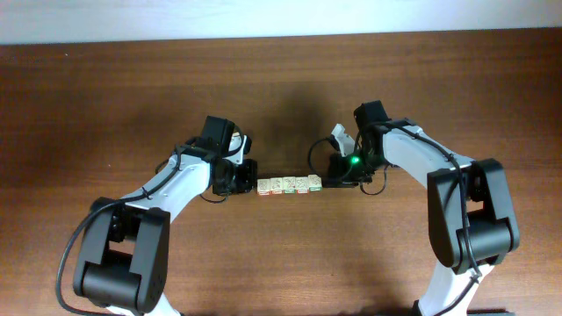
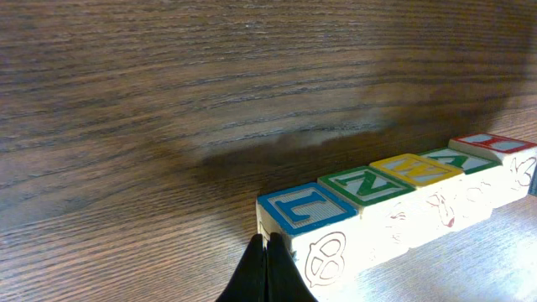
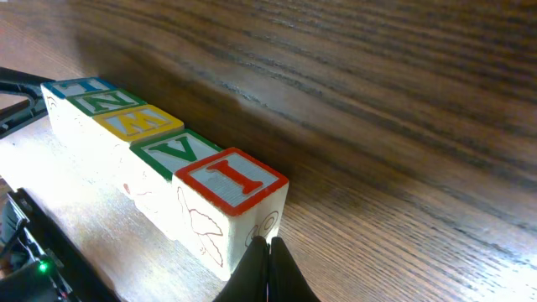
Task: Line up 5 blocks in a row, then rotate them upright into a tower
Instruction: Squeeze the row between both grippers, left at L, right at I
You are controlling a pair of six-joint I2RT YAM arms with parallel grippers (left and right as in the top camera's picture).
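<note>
Several small wooden letter blocks [image 1: 290,184] lie in one tight straight row at the table's middle. From left to right their far side faces read blue L [image 2: 306,208], green N [image 2: 369,184], yellow W [image 2: 417,168], green V [image 2: 460,158] and red I [image 2: 495,143]. My left gripper [image 2: 267,252] is shut and empty, its tips against the outer end of the L block. My right gripper [image 3: 268,252] is also shut and empty, its tips at the outer end face of the red I block [image 3: 231,184]. Overhead, the left gripper [image 1: 252,180] and right gripper [image 1: 327,178] bracket the row.
The dark wooden table [image 1: 281,79] spreads bare around the row, and its far edge meets a white strip at the top. Both arm bases stand at the near edge, left [image 1: 118,254] and right [image 1: 470,228].
</note>
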